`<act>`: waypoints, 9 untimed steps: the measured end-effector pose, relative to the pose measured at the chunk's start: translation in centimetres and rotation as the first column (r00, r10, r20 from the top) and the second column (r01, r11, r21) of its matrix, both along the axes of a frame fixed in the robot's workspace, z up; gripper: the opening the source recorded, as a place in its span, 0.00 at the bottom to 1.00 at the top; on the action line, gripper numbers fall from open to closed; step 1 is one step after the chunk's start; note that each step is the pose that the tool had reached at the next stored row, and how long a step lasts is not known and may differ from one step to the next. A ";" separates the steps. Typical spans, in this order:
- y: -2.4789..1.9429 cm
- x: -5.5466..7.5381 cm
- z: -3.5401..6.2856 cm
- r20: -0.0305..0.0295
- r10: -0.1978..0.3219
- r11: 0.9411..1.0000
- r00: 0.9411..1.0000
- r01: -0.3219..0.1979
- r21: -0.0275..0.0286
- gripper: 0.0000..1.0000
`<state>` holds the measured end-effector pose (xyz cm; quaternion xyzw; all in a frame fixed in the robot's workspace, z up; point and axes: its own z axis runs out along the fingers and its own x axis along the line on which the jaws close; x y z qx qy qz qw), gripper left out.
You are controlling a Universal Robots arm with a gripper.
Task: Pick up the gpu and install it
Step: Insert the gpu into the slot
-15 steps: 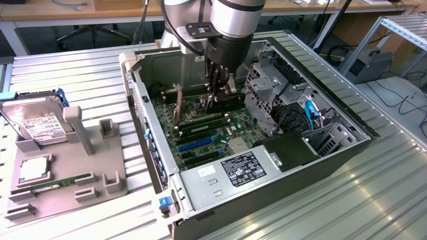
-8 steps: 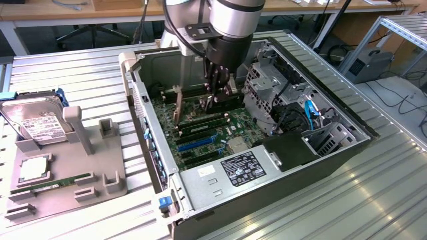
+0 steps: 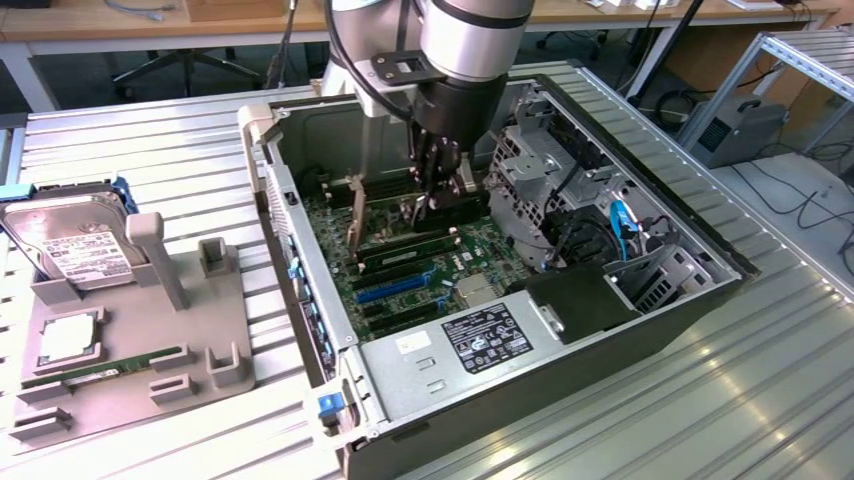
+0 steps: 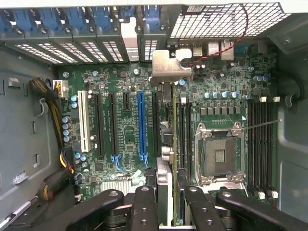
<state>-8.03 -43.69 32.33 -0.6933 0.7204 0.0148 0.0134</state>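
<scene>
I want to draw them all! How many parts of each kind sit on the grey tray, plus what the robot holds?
Hard drive: 1
Silver square chip: 1
Green memory stick: 1
gpu in the gripper: 1
Total: 4

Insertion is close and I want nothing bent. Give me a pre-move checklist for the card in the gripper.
1. gpu clamped in the gripper: ok.
2. Silver bracket pointing at the rear slot openings: ok.
3. Card running parallel to the blue slot: ok.
4. Card edge over its own slot: cannot tell, the card hides what lies under it.
5. Card seated in the board: cannot tell.
6. Cable bundle away from the card, by the case wall: ok.
</scene>
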 end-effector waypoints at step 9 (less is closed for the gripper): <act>-0.16 0.0 -0.20 0.000 0.000 1.000 1.000 0.000 0.000 0.27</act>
